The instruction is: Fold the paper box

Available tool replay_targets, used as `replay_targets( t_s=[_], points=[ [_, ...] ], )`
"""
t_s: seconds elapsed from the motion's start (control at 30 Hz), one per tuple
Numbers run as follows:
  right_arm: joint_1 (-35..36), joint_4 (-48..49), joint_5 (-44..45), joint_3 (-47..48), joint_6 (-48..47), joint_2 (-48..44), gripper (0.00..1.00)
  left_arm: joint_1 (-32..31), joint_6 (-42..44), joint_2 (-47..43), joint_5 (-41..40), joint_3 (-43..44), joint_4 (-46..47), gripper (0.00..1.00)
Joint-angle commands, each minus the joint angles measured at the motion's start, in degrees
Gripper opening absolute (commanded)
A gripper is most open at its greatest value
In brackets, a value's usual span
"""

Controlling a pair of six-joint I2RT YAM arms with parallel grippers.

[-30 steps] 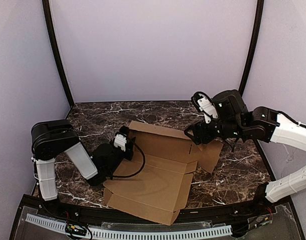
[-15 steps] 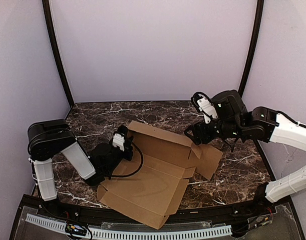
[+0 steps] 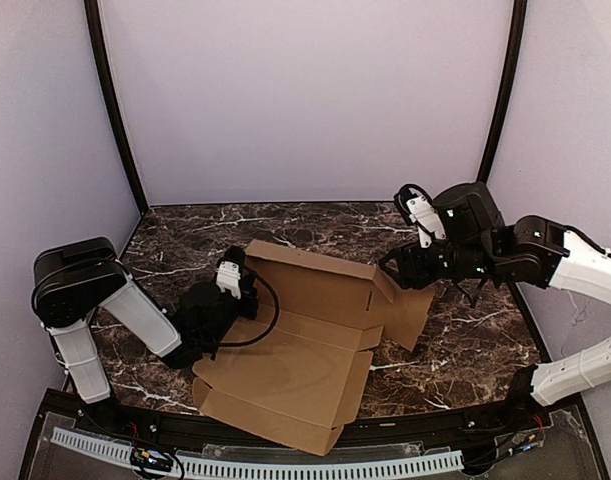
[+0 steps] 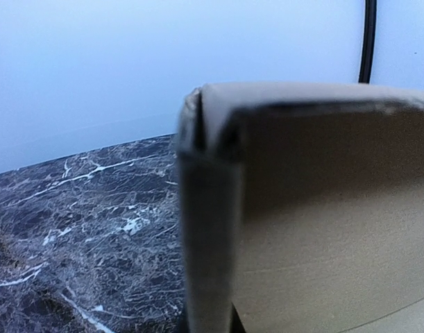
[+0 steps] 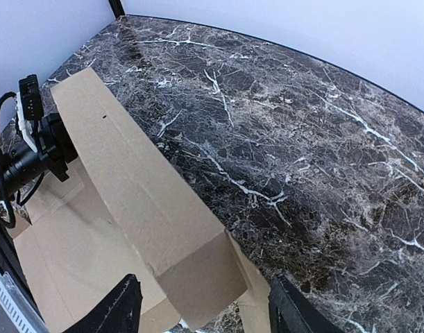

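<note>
Brown corrugated paper box [image 3: 285, 375] sits mid-table on the dark marble table [image 3: 175, 240], nearer the near edge than the far wall, and is only part-folded. Its big near panel lies flat. The long far wall of the box is raised, running left to right. At the right end a side flap slopes down onto the marble.

You'll find the left gripper [image 3: 251, 296] low, at the left end of that raised wall, jaws closed together on the cardboard edge. Your left wrist view is about half box corner [image 4: 302, 208] (very close, soft focus). The wall's end edge runs down between two dark finger parts at the bottom of the frame. A black cable [image 3: 272, 318] from that gripper loops over the flat panel.

You've got the right gripper [image 3: 392, 272] at the right end of the same wall, reaching in from the right side. In the right wrist view its fingers [image 5: 121, 309] stand wide apart and straddle the folded corner of the wall [image 5: 191, 270]. There's a clear gap on the right-hand finger's side. On the other side you can't tell whether the finger touches the cardboard. It reads as jaws apart, nothing clamped.

Both grippers are on the far wall, one per end, well apart from each other.
</note>
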Motion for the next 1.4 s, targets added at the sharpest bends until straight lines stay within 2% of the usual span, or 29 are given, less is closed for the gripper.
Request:
replay_targets(
  t_s=[0.0,0.1,0.3,0.53,0.7,1.03,1.37],
  points=[
    [-0.6,-0.8,0.0,-1.7,4.9,-0.7,0.47,0.1,-8.5,-4.7,-6.8,-0.2,-9.9,0.01],
    [-0.9,-0.1,-0.6,-2.2,7.3,0.9,0.29,-0.4,-14.8,-7.2,-8.0,0.4,-15.5,0.01],
    [-2.6,3.3,-1.4,-0.6,6.0,4.9,0.01,-2.3,-14.9,-8.6,-11.1,0.6,-16.6,0.01],
    [-5.9,7.1,-2.7,2.4,1.9,10.3,0.00,-3.9,-12.9,-7.8,-12.9,-0.8,-13.1,0.01],
    [-7.3,10.5,-7.5,1.7,1.2,13.4,0.00,-4.4,-12.2,-8.0,-14.5,-0.6,-13.4,0.01],
    [-7.3,20.4,-14.6,-0.2,5.7,19.0,0.00,-6.2,-8.9,-7.2,-17.5,1.5,-13.7,0.01],
    [-7.3,26.2,-14.2,-2.8,10.1,18.7,0.00,-7.7,-9.2,-6.7,-18.8,2.1,-14.3,0.01]
  ],
)
